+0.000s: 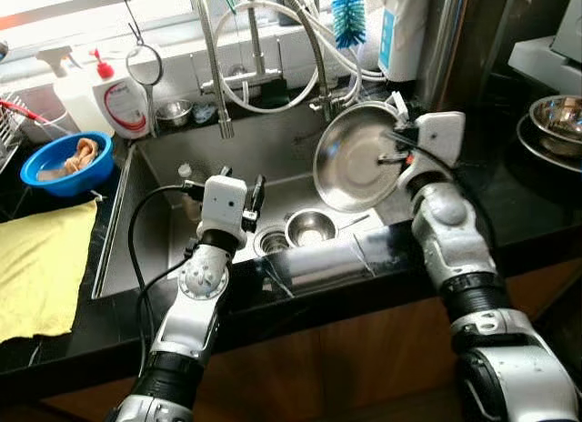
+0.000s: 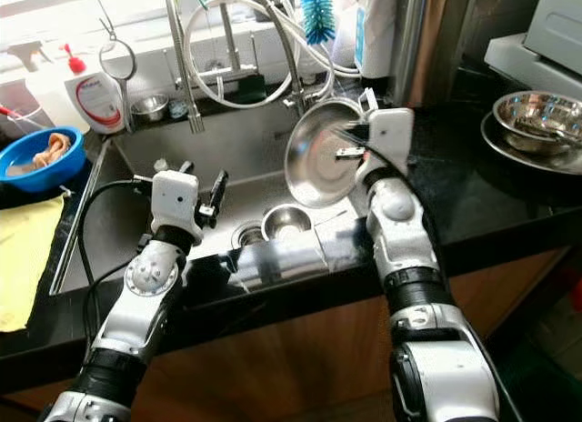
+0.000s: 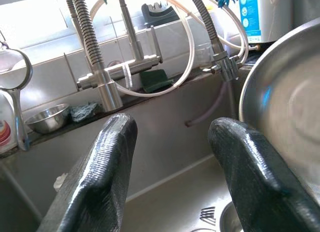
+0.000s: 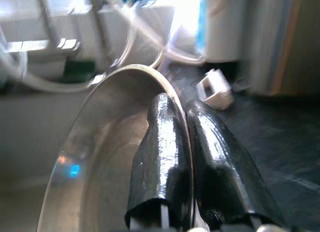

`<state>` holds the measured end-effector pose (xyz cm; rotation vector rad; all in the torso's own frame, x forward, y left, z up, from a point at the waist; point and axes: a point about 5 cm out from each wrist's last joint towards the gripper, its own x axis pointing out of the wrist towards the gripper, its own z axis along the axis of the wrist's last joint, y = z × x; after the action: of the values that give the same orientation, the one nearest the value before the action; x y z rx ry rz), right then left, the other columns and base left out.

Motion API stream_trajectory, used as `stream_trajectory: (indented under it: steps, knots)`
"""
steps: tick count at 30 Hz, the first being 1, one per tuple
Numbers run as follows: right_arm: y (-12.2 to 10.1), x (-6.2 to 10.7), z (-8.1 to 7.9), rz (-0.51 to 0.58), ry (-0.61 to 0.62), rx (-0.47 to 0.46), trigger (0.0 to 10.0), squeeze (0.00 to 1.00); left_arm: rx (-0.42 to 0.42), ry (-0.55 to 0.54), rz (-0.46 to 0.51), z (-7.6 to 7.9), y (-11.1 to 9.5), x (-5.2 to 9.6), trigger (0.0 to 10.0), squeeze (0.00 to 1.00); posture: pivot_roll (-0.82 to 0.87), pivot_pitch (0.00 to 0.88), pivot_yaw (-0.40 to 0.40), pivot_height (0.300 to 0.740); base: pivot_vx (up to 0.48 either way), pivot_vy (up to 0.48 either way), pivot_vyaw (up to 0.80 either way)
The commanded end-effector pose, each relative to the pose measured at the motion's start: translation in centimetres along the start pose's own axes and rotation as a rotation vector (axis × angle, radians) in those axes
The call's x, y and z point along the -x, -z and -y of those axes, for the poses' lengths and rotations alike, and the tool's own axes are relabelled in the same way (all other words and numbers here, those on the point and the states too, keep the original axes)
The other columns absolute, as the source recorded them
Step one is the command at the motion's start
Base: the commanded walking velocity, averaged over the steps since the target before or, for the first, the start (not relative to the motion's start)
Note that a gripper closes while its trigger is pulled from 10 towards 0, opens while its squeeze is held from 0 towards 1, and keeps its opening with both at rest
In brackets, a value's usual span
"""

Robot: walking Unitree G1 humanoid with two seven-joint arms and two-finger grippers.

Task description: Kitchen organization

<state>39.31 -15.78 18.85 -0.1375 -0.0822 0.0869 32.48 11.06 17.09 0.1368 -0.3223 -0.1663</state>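
My right gripper point(image 1: 396, 147) is shut on the rim of a large steel bowl point(image 1: 356, 158), held tilted on edge above the right side of the sink point(image 1: 173, 249). In the right wrist view the two black fingers point(image 4: 162, 157) pinch the bowl's rim point(image 4: 125, 142). My left gripper point(image 1: 244, 193) hovers open over the middle of the sink with nothing between its fingers point(image 3: 100, 177). A small steel bowl point(image 1: 310, 227) sits on the sink floor beside the drain point(image 1: 271, 241).
Faucets and hoses point(image 1: 259, 49) rise behind the sink. A blue bowl point(image 1: 65, 161) and yellow cloth point(image 1: 41, 263) lie on the left counter, with a soap bottle point(image 1: 118, 99) behind. Stacked steel bowls point(image 1: 556, 120) stand on the right counter. A small steel bowl point(image 1: 173, 112) rests on the back ledge.
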Motion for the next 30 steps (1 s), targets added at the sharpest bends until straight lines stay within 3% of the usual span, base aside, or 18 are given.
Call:
stream_trajectory:
  steps: [1, 8, 24, 25, 26, 27, 28, 30]
  knots:
    - [-1.5, -0.6, -1.2, 0.051, -0.048, 0.014, 10.0, 0.0, 0.002, -0.019, -0.014, -0.6, 0.1, 0.3, 10.0, 0.0, -0.2, 0.0, 0.14, 0.74, 0.0, 0.0, 0.0]
    - [-0.3, -0.8, -2.0, -0.004, -0.099, 0.049, 10.0, 0.0, 0.007, -0.02, -0.015, -0.5, 0.0, 0.3, 10.0, 0.0, -0.19, 0.0, 0.138, 0.74, 0.0, 0.0, 0.0]
    - [2.2, -0.5, -2.1, -0.116, -0.112, 0.061, 10.0, 0.0, 0.014, -0.019, -0.028, -0.4, 0.2, 0.4, 10.0, 0.0, -0.19, 0.0, 0.135, 0.74, 0.0, 0.0, 0.0]
    - [2.3, -0.4, -2.1, -0.121, -0.114, 0.057, 10.0, 0.14, 0.015, -0.018, -0.029, -0.4, 0.2, 0.4, 10.0, 0.0, -0.19, 0.0, 0.136, 0.74, 0.0, 0.0, 0.0]
    - [2.4, -0.4, -2.1, -0.123, -0.114, 0.056, 10.0, 0.55, 0.015, -0.017, -0.03, -0.4, 0.2, 0.4, 10.0, 0.0, -0.19, 0.0, 0.135, 0.74, 0.0, 0.0, 0.0]
    - [2.5, -0.4, -2.1, -0.124, -0.113, 0.055, 10.0, 0.55, 0.015, -0.017, -0.031, -0.4, 0.2, 0.5, 10.0, 0.0, -0.19, 0.0, 0.135, 0.74, 0.0, 0.0, 0.0]
    - [2.5, -0.3, -2.1, -0.125, -0.113, 0.054, 10.0, 1.0, 0.015, -0.016, -0.031, -0.3, 0.3, 0.5, 10.0, 0.0, -0.19, 0.0, 0.135, 0.74, 0.0, 0.0, 0.0]
    - [2.6, -0.3, -2.1, -0.128, -0.112, 0.053, 10.0, 1.0, 0.015, -0.016, -0.032, -0.3, 0.3, 0.5, 10.0, 0.0, -0.19, 0.0, 0.135, 0.74, 0.0, 0.0, 0.0]
